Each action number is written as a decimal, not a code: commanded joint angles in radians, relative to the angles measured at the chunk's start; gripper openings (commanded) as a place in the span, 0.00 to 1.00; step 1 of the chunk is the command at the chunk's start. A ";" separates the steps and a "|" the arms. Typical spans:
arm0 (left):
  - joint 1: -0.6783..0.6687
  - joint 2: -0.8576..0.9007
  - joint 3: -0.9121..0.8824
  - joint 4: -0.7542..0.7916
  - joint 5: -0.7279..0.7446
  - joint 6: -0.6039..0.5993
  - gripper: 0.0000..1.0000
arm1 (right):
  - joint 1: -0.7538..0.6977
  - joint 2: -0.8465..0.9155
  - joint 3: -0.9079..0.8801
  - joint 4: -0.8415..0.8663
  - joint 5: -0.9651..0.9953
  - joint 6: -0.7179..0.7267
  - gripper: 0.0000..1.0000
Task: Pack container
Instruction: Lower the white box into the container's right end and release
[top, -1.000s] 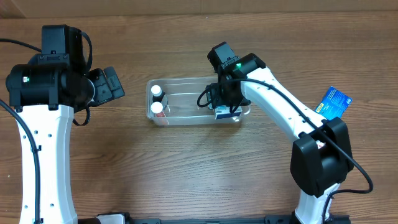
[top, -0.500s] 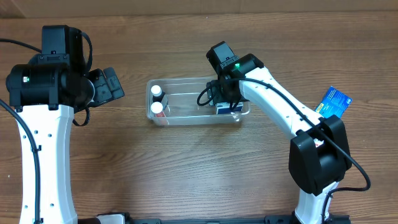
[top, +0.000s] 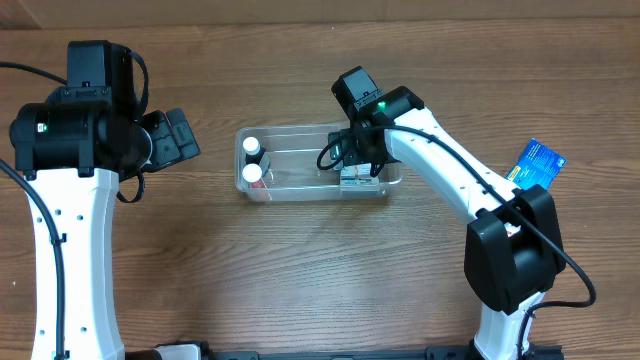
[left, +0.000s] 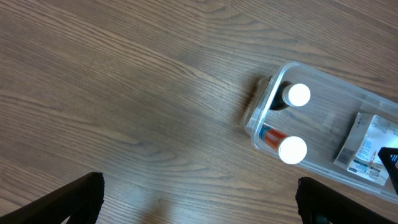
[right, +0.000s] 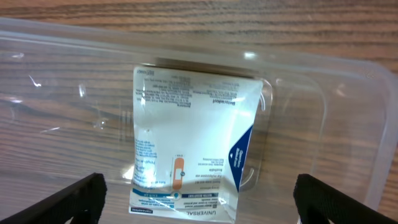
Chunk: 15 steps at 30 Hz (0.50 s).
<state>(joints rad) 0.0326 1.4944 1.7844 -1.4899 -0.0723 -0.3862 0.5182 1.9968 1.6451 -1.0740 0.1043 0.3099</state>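
**Pack container: box lying in tub, both pincers open**

Surface: a brown wood-grain tabletop (top: 300, 260) was recorded in all three views. A paler strip was seen along its far edge in the overhead view. Nothing else of the room was visible.

Container (top: 300, 168): the clear tub was found near the middle of the tabletop, between the two arms and closer to the right one. It sat open side up, with its long axis running left to right in the overhead view. A white-capped bottle (top: 251, 146) and a second one with a red label (top: 254, 173) were seen upright, side by side, at its left end. A white box with a blue corner (top: 352, 178) was seen lying flat on the floor at its right end, printed face up.

Pincers: the right pincer (top: 355, 165) was held above the container's right end, over the white box. In its wrist view the fingers (right: 68, 202) were spread wide and the box was not gripped. The left pincer (top: 180, 135) was held off the container's left end over bare wood, fingers (left: 68, 199) equally spread, with nothing held.

A blue box (top: 536, 164) was noted lying at an angle near the tabletop's right edge, well apart from the container.

Change against one second earlier: the white box was then slightly further right, with more blue showing. The container, bottles and left arm were unchanged.
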 joint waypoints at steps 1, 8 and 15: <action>0.002 -0.006 -0.011 -0.003 -0.016 0.020 1.00 | -0.002 -0.085 0.036 -0.016 0.011 0.006 1.00; 0.002 -0.006 -0.011 -0.003 -0.016 0.024 1.00 | -0.117 -0.327 0.122 -0.019 0.106 0.073 1.00; 0.002 -0.006 -0.011 0.000 -0.016 0.024 1.00 | -0.553 -0.425 0.117 -0.104 0.087 0.084 1.00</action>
<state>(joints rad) 0.0326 1.4944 1.7844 -1.4933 -0.0757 -0.3859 0.1322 1.5414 1.7771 -1.1297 0.1795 0.3717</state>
